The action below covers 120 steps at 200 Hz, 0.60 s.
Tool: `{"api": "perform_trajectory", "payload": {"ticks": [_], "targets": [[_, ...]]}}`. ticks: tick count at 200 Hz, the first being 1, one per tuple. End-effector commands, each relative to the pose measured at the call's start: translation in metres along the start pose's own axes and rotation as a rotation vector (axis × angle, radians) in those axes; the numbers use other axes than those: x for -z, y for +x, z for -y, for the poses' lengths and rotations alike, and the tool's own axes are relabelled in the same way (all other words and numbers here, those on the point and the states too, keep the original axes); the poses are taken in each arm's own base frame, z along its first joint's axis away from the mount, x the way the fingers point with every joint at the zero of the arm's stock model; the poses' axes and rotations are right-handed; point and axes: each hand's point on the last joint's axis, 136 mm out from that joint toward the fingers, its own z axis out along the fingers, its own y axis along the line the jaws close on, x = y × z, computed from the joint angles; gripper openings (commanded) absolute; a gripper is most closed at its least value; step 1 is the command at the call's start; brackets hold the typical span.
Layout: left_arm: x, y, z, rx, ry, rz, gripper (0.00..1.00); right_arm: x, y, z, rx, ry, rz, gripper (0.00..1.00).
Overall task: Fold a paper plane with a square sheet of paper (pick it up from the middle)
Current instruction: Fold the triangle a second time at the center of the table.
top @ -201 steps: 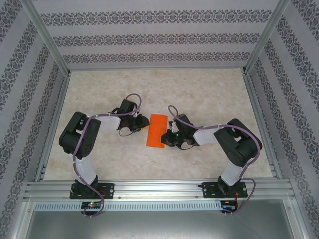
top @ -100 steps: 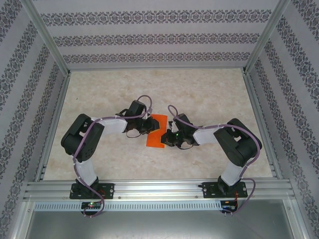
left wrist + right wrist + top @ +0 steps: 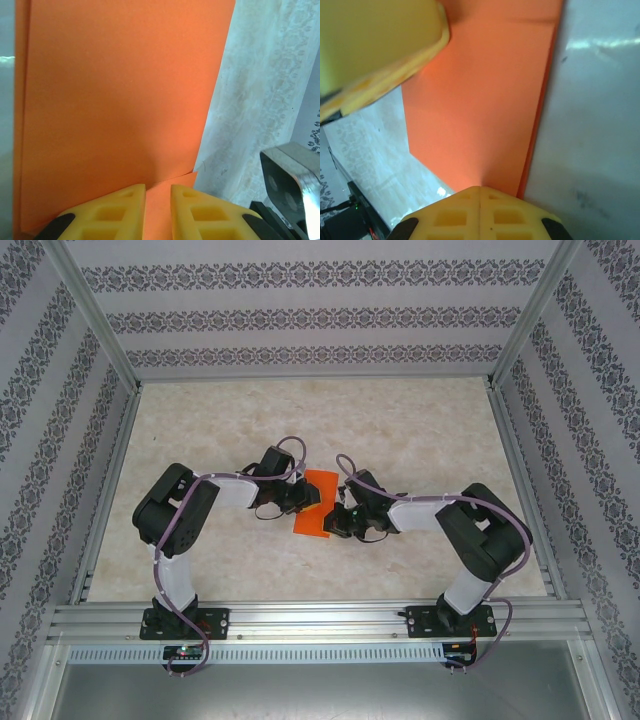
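The square sheet of paper (image 3: 322,502) lies folded in half into a bright orange rectangle at the table's middle, between both arms. My left gripper (image 3: 305,497) has reached over its left side. In the left wrist view (image 3: 158,192) its yellow fingers stand a narrow gap apart, with orange paper (image 3: 120,90) showing in the gap and one layer's corner sticking out to the right. My right gripper (image 3: 338,525) is shut, and its joined tip (image 3: 480,192) rests on the paper (image 3: 480,95) near the paper's long edge. No paper shows between the right fingers.
The beige marbled table (image 3: 420,430) is fenced by aluminium rails and patterned walls. The left gripper's yellow finger (image 3: 380,45) looms at the top left of the right wrist view. Part of the right gripper's metal body (image 3: 287,175) shows at the right of the left wrist view.
My left arm has swung right, from beside the paper's left edge onto the paper. The right gripper has stayed nearly still at the paper's right lower part.
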Motion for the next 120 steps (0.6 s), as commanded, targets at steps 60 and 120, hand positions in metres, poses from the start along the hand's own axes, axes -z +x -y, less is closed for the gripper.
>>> {"api": "perform_trajectory", "payload": {"ticks": [60, 120], "targets": [[-0.011, 0.011, -0.039, 0.037, -0.126, -0.017, 0.22, -0.013, -0.012, -0.007, 0.008, 0.018, -0.014, 0.06], [-0.009, 0.012, -0.043, 0.040, -0.147, -0.014, 0.21, -0.023, 0.015, 0.032, -0.075, 0.048, -0.062, 0.06]]}}
